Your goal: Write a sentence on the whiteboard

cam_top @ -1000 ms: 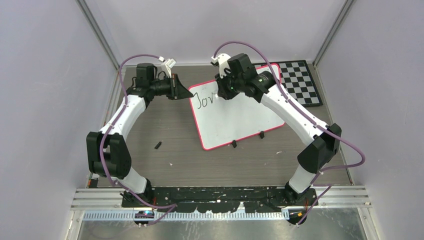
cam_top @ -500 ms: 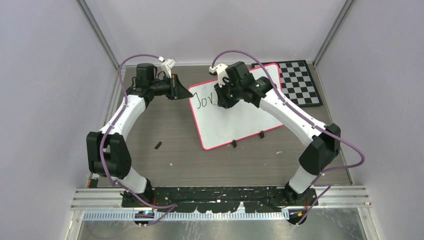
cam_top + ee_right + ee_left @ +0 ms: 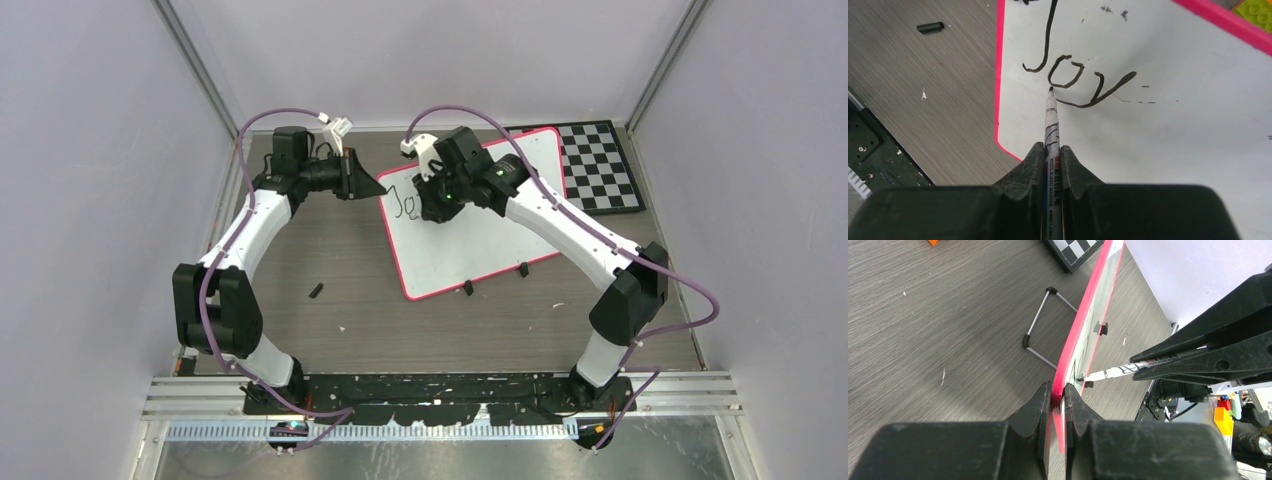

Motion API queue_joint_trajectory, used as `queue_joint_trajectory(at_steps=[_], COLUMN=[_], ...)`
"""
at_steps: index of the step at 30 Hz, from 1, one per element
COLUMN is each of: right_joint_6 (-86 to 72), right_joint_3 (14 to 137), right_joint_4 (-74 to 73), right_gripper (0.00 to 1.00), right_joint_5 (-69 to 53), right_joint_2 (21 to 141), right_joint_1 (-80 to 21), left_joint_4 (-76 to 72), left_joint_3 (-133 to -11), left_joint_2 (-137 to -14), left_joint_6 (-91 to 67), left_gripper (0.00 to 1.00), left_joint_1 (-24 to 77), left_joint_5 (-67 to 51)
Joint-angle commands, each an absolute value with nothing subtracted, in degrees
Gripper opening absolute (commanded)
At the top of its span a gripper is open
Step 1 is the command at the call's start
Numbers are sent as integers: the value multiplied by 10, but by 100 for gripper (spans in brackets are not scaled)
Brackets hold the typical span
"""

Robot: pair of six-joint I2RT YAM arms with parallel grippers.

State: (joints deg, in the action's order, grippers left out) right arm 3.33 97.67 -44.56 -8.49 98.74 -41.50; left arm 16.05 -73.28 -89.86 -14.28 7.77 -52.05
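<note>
The whiteboard (image 3: 480,240), white with a pink-red rim, lies tilted on the table. My left gripper (image 3: 374,187) is shut on its far-left corner, and the left wrist view shows the rim (image 3: 1083,325) pinched between the jaws (image 3: 1058,387). My right gripper (image 3: 432,205) hovers over the board's upper left, shut on a white whiteboard marker (image 3: 1050,120). The sentence (image 3: 1078,82) reads "Joy" in dark strokes. The marker tip sits at the lower left of the "o", seemingly on the board (image 3: 1158,145). From above, only "Jo" (image 3: 405,203) shows beside the gripper.
A black-and-white checkerboard (image 3: 600,165) lies at the back right, partly under the board. A small black marker cap (image 3: 316,291) rests on the wood table left of the board. Two black clips (image 3: 467,288) sit on the board's near edge. Grey walls close both sides.
My right gripper has moved a little toward the board's near edge with the marker, now hiding the last letter from above. The left arm has stayed still.
</note>
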Motion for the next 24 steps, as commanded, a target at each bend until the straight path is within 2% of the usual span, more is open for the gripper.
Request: queue_joint_trajectory(at_steps=[1,4,8,11,24], right_joint_6=[30,26,25,24,28], right_joint_3=[1011,998,983,965,918], right_joint_4=[-436,-436,-445,-444,-427], right_gripper=[0,0,0,0,0], right_joint_5=[-96,-110,-128,-150,-228], right_joint_2=[954,927,897,873,851], right_joint_1=[-407,-390,-360,-338,-282], left_joint_4=[163,170,189,198,207], left_joint_3=[-748,-752,-767,-778,-802], left_joint_2=[-886,-888,-894,-901,-926], left_joint_6=[-122,-114,-110,-113,-105], left_gripper=[0,0,16,23,29], left_joint_1=[82,82,82,82,84], left_joint_5=[-517,-517,-519,-528,-558])
